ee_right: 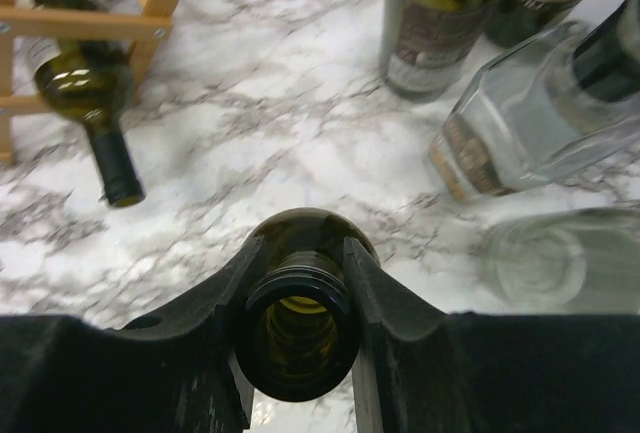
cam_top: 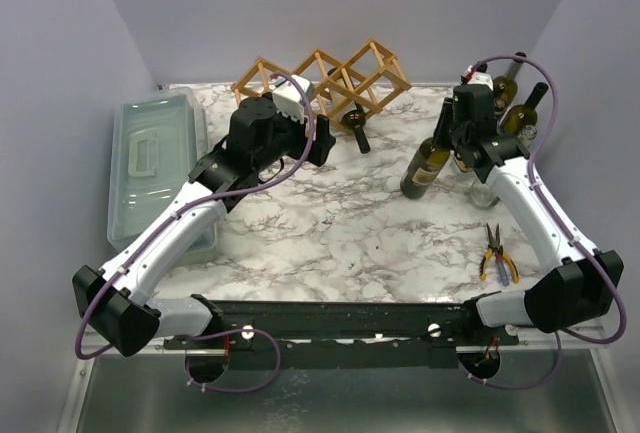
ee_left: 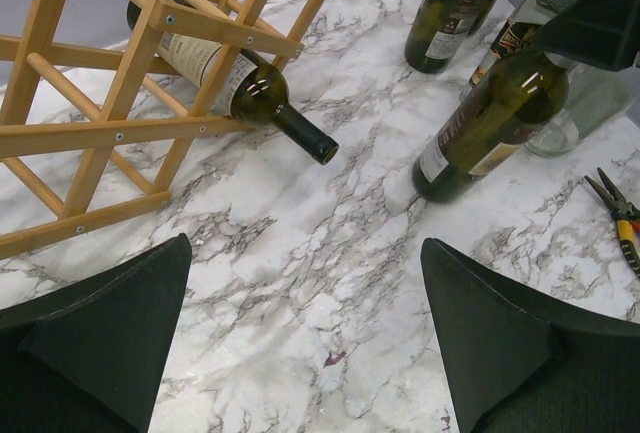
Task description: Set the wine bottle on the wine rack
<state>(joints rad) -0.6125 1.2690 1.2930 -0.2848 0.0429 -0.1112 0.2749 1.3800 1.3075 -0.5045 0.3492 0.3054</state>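
The wooden wine rack (cam_top: 320, 78) stands at the back centre; one dark green bottle (cam_top: 355, 131) lies in a lower cell with its neck sticking out toward me. It shows in the left wrist view (ee_left: 240, 88) inside the rack (ee_left: 120, 123). My right gripper (cam_top: 455, 138) is shut on the neck of a second green wine bottle (cam_top: 425, 168), which leans with its base low to the left. The right wrist view looks down its open mouth (ee_right: 297, 328) between the fingers (ee_right: 385, 293). My left gripper (cam_top: 322, 143) is open and empty just in front of the rack.
A grey-green lidded box (cam_top: 160, 168) lies along the left edge. Two more dark bottles (cam_top: 505, 78) and clear glassware (cam_top: 485, 193) stand at the back right, close to the right gripper. Yellow-handled pliers (cam_top: 497, 258) lie at the front right.
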